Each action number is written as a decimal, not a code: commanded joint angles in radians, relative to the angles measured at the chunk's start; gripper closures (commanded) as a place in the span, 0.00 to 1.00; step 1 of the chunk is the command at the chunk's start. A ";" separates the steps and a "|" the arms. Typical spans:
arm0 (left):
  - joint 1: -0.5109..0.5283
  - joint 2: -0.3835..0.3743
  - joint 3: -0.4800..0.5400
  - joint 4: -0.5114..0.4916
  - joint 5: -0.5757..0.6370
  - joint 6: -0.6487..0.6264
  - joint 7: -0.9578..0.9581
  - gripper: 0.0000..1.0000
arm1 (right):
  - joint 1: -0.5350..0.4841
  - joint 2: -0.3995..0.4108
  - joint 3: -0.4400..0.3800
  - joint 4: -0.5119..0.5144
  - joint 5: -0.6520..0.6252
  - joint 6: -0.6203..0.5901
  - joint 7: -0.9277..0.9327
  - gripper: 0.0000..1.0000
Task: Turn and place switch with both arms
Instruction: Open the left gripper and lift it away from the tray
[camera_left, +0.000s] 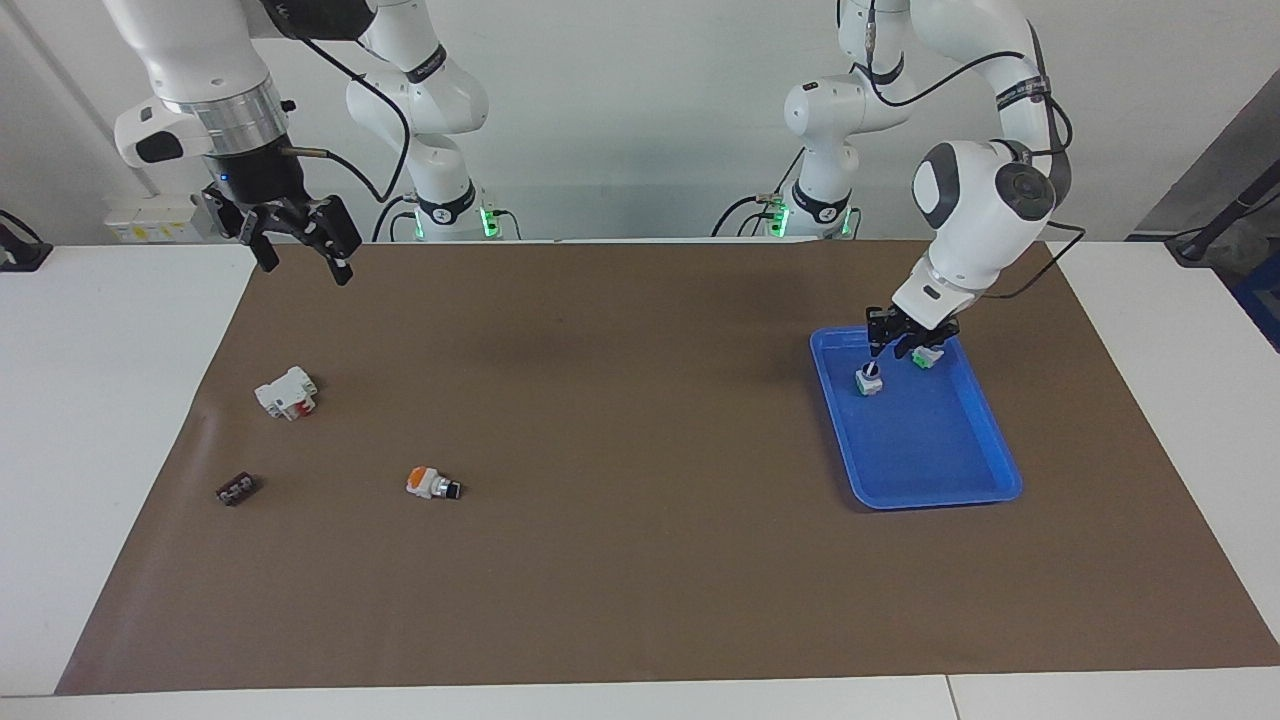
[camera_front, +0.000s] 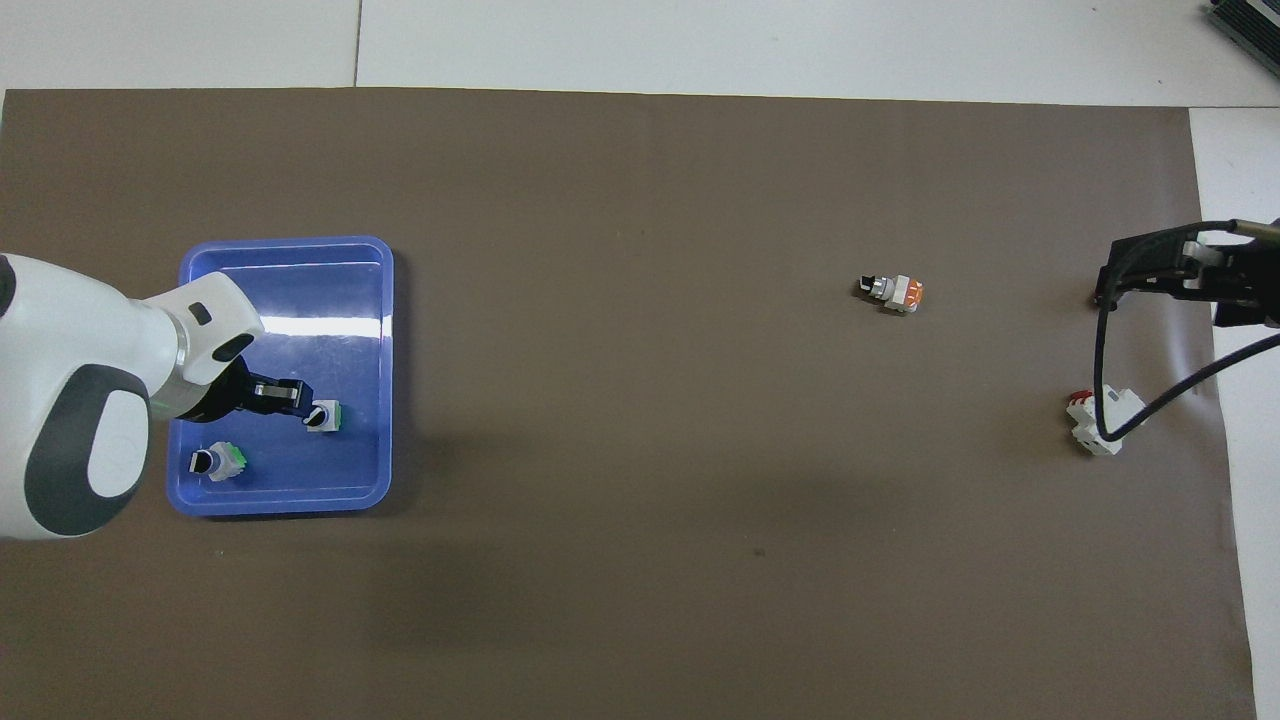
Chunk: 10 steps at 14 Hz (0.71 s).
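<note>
A switch (camera_left: 868, 380) (camera_front: 322, 417) stands upright in the blue tray (camera_left: 935, 500) (camera_front: 285, 243), black knob up and green block down. My left gripper (camera_left: 893, 345) (camera_front: 296, 398) hangs open just above and beside it, not touching it. A second green-ended switch (camera_left: 926, 356) (camera_front: 218, 462) lies in the tray's corner nearer the robots. My right gripper (camera_left: 306, 270) (camera_front: 1140, 275) hangs open and empty, raised over the mat's corner at the right arm's end.
An orange-capped switch (camera_left: 430, 484) (camera_front: 893, 291) lies on the brown mat. A white block with red parts (camera_left: 286, 392) (camera_front: 1100, 420) sits nearer the robots than it. A small dark part (camera_left: 236, 489) lies by the mat's edge.
</note>
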 joint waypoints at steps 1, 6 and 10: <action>-0.014 0.106 -0.010 0.303 0.114 -0.246 -0.056 0.01 | -0.010 -0.006 0.015 -0.002 -0.021 -0.022 -0.014 0.00; -0.070 0.106 -0.011 0.516 0.107 -0.445 -0.129 0.00 | -0.011 -0.013 0.015 -0.014 -0.019 -0.025 -0.011 0.00; -0.062 0.042 -0.011 0.549 0.105 -0.517 -0.129 0.00 | -0.013 -0.013 0.015 -0.016 -0.017 -0.025 -0.011 0.00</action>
